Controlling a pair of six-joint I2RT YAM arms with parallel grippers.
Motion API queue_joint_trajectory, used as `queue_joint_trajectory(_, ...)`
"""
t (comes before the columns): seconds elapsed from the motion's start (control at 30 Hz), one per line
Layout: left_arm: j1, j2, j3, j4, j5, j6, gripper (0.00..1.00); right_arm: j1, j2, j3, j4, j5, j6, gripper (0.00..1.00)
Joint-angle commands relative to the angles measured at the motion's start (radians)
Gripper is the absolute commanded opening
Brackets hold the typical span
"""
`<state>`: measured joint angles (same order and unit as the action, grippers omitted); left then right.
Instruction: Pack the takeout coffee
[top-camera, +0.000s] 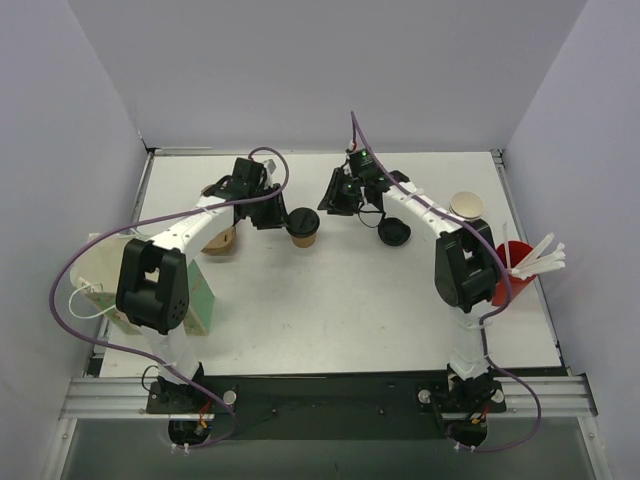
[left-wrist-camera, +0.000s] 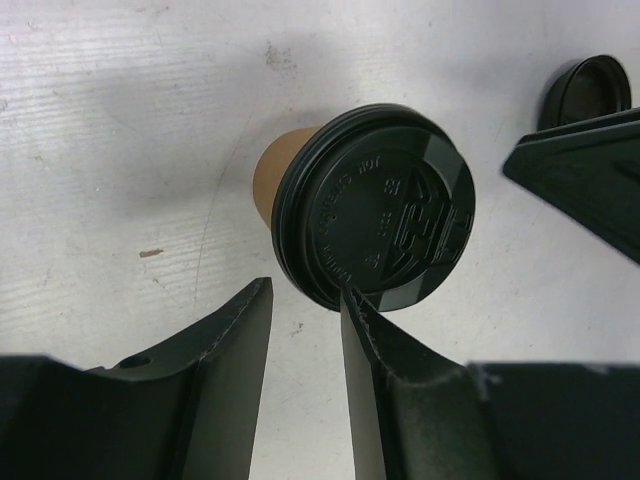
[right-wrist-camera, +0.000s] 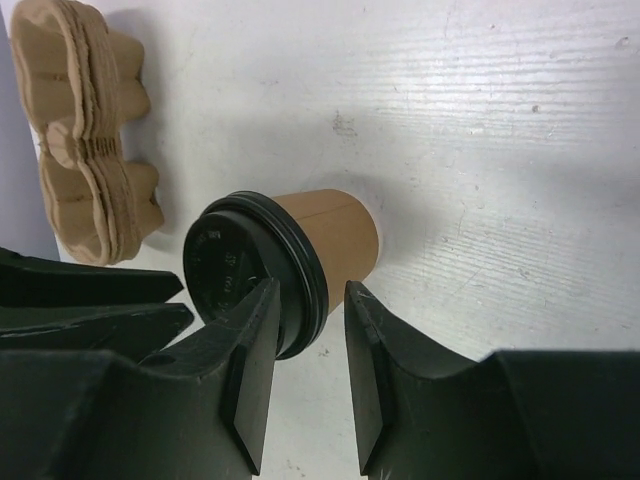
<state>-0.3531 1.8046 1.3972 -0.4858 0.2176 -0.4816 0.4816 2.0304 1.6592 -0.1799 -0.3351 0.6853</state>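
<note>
A white counter (top-camera: 330, 320), scuffed and with small dark marks, stands between plain pale grey walls (top-camera: 330, 70) on three sides. A metal rail (top-camera: 330, 398) runs along its near edge. The light is even.

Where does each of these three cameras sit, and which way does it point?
Top camera: above and behind, looking down on the table; left arm and right arm show.
Left wrist: on the left arm, looking past the left hand at the lidded cup.
Right wrist: on the right arm, facing it from the other side, past the right hand.
Shared: all three see that cup.
</note>
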Motion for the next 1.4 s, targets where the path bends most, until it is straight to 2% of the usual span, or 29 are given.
queue_joint_trajectory(0.0,0.009,-0.064,0.022,0.096,0.023,-0.031,0.44,0.014,0.031,0.051,-0.024,-0.019,-0.032,0.29)
queue_joint_trajectory(0.4,0.008,-0.001,0.074,0.090,0.035,-0.040,0.43,0.035,0.019,0.080,-0.055,0.050,-0.052,0.28)
queue_joint_trajectory(0.6,0.005,0.030,0.101,0.059,0.029,-0.037,0.40,0.041,0.040,0.109,-0.070,0.030,-0.058,0.28)
queue_joint_trajectory(1.37,-0.003,0.033,0.086,0.041,-0.003,-0.028,0.39,0.077,0.093,0.136,-0.102,0.028,-0.066,0.27)
